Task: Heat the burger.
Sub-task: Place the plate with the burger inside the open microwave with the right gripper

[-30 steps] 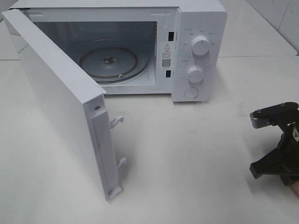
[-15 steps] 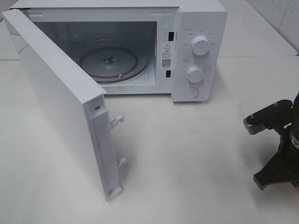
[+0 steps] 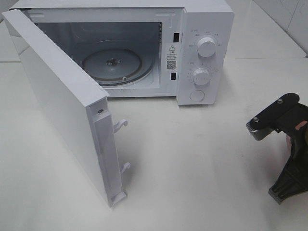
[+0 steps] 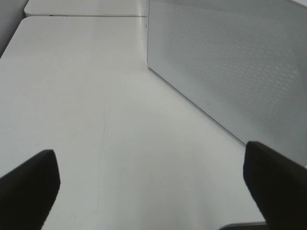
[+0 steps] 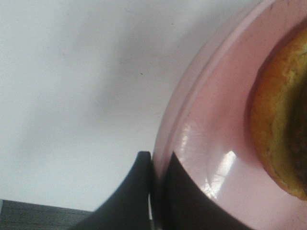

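right arm (image 3: 294,161) swung leftward and higher in the high view, grey bracket (image 3: 261,129) tilted steeper

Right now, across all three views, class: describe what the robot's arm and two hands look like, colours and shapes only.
The left hand shows two matte black fingers with blunt, rounded tips. The right hand has black fingers too, tapering to narrow tips. The right arm is black, with a grey metal bracket carrying two dark screws.
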{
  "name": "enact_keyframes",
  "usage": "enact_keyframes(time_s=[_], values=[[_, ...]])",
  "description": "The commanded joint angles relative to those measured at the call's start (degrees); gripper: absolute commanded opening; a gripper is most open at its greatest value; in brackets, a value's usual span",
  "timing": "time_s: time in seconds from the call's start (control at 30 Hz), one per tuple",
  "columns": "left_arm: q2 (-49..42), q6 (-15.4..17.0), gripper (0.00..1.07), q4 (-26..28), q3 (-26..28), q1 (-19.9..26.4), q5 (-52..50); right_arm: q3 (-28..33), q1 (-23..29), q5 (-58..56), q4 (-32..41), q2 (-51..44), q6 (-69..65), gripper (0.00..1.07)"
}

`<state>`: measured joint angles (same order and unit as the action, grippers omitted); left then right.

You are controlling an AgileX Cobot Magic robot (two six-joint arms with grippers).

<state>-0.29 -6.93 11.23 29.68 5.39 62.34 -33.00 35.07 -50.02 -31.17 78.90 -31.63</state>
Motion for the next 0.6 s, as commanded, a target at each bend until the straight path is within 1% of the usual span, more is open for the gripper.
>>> enact_keyframes(time_s=[0.03,0.1,0.13,0.17,0.2,0.27,0.33,0.37,0.4,0.43,0.5,0.53,0.6], values=[[-0.97,0.0,0.96,0.0,-0.06,-0.34,-0.86,0.0,2.58,-2.29,-2.35,-1.26,1.83,0.0],[-0.97,0.0,0.96,0.0,-0.06,-0.34,-0.86,0.0,5.67,-2.35,-2.35,-2.01,2.69,0.0],[-0.97,0.0,0.96,0.0,-0.06,-0.34,-0.86,0.0,5.67,-2.35,-2.35,-2.01,2.69,0.0],[-0.97,0.0,0.96,0.0,-0.06,-0.34,-0.86,0.0,7.56,-2.46,-2.35,-2.35,3.55,0.0],[-0.97,0.0,0.96,0.0,-0.06,-0.34,-0.86,0.0,7.56,-2.46,-2.35,-2.35,3.55,0.0],[-0.97,0.0,0.96,0.0,-0.06,-0.34,-0.86,0.0,10.31,-2.46,-2.29,-2.52,4.87,0.0],[-0.97,0.0,0.96,0.0,-0.06,-0.34,-0.86,0.0,11.0,-2.46,-2.29,-2.64,5.16,0.0],[-0.97,0.0,0.96,0.0,-0.06,-0.34,-0.86,0.0,12.66,-2.46,-2.29,-2.64,6.19,0.0],[-0.97,0.0,0.96,0.0,-0.06,-0.34,-0.86,0.0,12.66,-2.46,-2.29,-2.64,6.19,0.0],[-0.97,0.0,0.96,0.0,-0.06,-0.34,-0.86,0.0,14.15,-2.46,-2.29,-2.64,7.33,0.0],[-0.97,0.0,0.96,0.0,-0.06,-0.34,-0.86,0.0,15.01,-2.46,-2.35,-2.64,7.79,0.0],[-0.97,0.0,0.96,0.0,-0.06,-0.34,-0.86,0.0,16.5,-2.46,-2.35,-2.64,8.77,0.0],[-0.97,0.0,0.96,0.0,-0.06,-0.34,-0.86,0.0,17.13,-2.46,-2.35,-2.64,9.34,0.0]])
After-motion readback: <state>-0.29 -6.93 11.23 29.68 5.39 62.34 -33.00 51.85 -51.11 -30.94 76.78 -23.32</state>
